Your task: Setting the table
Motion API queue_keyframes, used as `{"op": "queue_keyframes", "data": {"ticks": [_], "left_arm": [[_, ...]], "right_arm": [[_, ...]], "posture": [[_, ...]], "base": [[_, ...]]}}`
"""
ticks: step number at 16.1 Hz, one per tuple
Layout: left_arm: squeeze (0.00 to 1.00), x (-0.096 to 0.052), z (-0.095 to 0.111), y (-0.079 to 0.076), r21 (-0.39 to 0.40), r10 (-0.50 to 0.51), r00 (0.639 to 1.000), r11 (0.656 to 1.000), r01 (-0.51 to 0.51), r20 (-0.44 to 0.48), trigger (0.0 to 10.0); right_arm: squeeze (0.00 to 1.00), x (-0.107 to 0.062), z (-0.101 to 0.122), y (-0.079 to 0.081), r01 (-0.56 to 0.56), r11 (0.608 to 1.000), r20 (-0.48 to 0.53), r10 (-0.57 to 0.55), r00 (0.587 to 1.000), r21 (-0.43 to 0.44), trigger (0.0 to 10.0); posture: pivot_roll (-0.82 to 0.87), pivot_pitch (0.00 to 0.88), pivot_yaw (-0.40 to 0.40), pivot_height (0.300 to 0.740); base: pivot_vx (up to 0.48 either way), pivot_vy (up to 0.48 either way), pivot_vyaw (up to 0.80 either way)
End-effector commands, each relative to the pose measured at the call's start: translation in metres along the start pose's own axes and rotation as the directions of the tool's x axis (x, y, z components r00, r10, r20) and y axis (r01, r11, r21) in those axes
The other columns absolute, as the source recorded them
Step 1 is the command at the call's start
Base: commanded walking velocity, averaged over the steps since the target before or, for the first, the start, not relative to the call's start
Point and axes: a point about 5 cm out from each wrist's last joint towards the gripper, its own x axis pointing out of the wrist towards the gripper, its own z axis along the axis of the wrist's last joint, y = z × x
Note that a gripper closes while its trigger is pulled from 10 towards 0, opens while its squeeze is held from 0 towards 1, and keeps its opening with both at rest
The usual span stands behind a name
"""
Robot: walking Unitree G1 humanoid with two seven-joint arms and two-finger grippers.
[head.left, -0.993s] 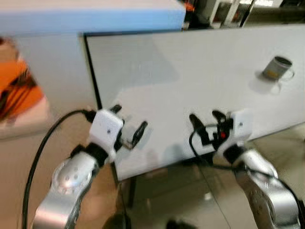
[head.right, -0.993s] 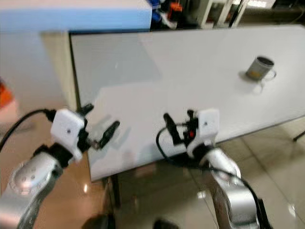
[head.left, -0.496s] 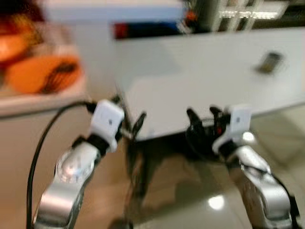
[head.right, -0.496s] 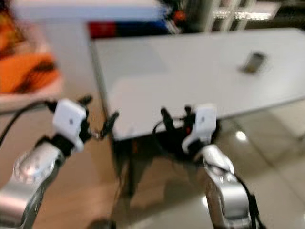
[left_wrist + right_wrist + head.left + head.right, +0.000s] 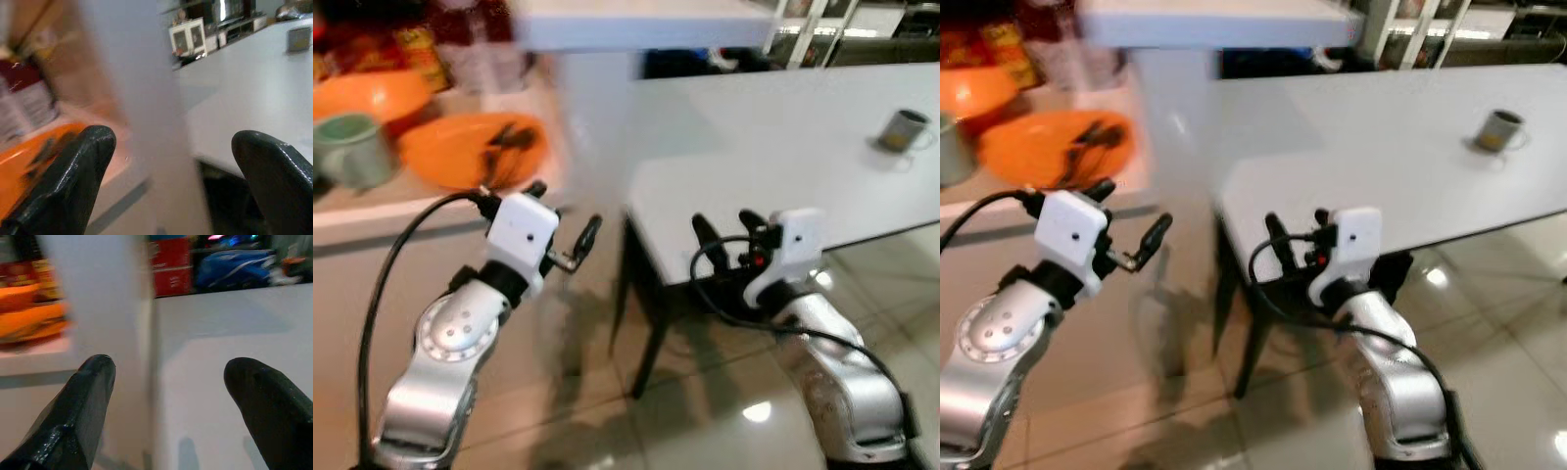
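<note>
White table [image 5: 783, 147] fills the right half of the scene, its near corner over a glossy tiled floor [image 5: 705, 411], with a grey mug [image 5: 904, 128] standing alone near its far right end. To the left, beyond a white pillar [image 5: 1175, 108], a counter [image 5: 372, 211] carries an orange plate [image 5: 460, 149] with dark utensils lying on it, a second orange dish [image 5: 367, 95] behind it and a pale green cup [image 5: 350, 149] at the left edge; all of this is blurred. Both silver arms are raised and bent at the elbow, forearms angled up and forward. The left gripper [image 5: 563, 220] hangs in the air before the counter's front, just left of the table corner, its two black fingers [image 5: 73, 171] spread wide with nothing between them. The right gripper [image 5: 724, 235] is held at the table's near edge, its fingers [image 5: 78, 406] likewise spread apart and empty. The mug sits well apart from both grippers.
</note>
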Motion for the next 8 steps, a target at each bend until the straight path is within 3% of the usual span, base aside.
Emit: {"op": "queue_keyframes", "data": {"ticks": [1, 8], "left_arm": [[0.0, 0.001, 0.005, -0.002, 0.003, -0.018, 1.0, 1.0, 0.018, 0.02, 10.0], [0.0, 0.011, 0.011, -0.004, 0.017, -0.005, 0.998, 1.0, 0.004, 0.061, 10.0]], "right_arm": [[0.0, -0.002, 0.006, -0.005, 0.01, 1.0, 0.018, -0.01, 1.0, -0.024, 10.0], [0.0, 0.002, 0.011, -0.011, 0.036, 0.999, 0.043, -0.036, 0.998, 0.001, 10.0]], "posture": [[0.1, 0.009, -0.074, 0.74], [0.1, 0.001, -0.07, 0.74]], "base": [[0.0, 0.48, 0.0], [0.0, 0.48, 0.0]]}}
